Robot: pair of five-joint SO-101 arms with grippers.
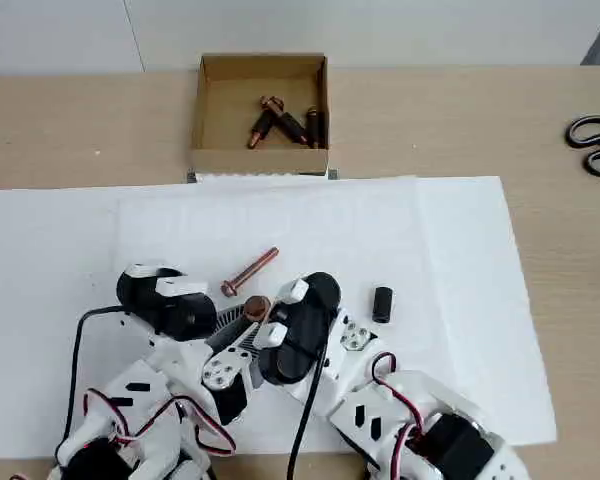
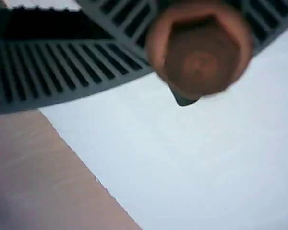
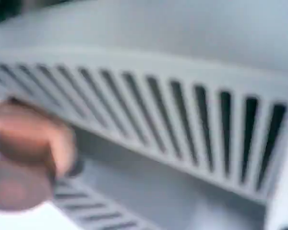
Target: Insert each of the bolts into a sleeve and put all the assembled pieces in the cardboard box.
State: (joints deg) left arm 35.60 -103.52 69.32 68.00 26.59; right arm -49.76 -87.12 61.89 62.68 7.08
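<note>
Bolt sat clamped in the left gripper, only its blurred head visible, the shaft hidden. Right gripper crowded its 4 o'clock, grip impossible to tell. Spare bolt lay at 12 o'clock, sleeve at 3.

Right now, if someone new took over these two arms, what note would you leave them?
Grippers: the left gripper and right gripper meet low over the paper with one bolt between them. I cannot tell which one grips it.
Things: a second bolt lies loose on the paper, and a black sleeve lies beside the right arm.
Done: assembled pieces lie in the cardboard box.
Left: sleeve both remaining bolts, then box them.
</note>
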